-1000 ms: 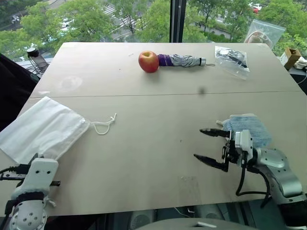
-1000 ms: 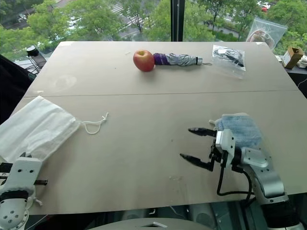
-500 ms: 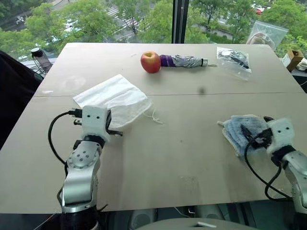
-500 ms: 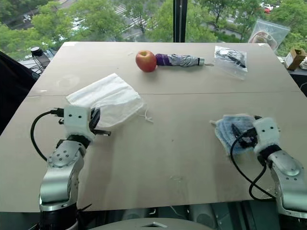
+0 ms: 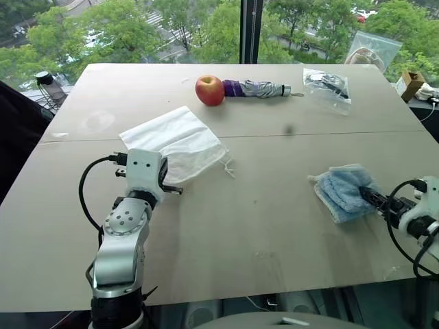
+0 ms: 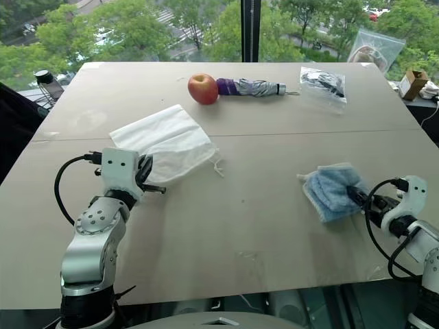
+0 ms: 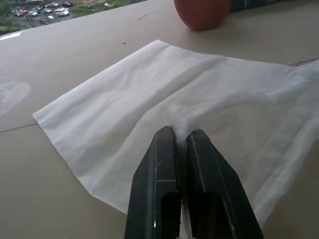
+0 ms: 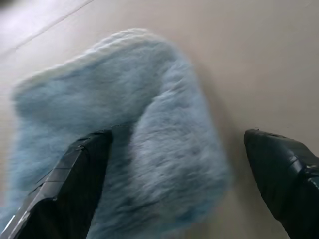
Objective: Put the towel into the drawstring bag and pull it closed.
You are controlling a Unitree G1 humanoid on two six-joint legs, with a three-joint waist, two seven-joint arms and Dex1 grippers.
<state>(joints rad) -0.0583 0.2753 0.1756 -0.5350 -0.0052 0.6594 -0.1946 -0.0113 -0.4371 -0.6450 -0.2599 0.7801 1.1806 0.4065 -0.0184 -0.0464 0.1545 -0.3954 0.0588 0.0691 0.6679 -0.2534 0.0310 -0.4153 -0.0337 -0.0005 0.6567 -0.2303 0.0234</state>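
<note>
The towel [image 8: 124, 134] is soft, light, fluffy stuff that will squash and fold under the fingers, so best pinch it at the raised fold right ahead of the right gripper [image 8: 174, 164]. That gripper is spread wide, one finger on the pile, the other beyond the towel's edge, nothing gripped yet. Over on the other side, the left gripper [image 7: 180, 137] is clamped tight on the near edge of the drawstring bag [image 5: 182, 140], thin, limp cloth spreading away in front of it
</note>
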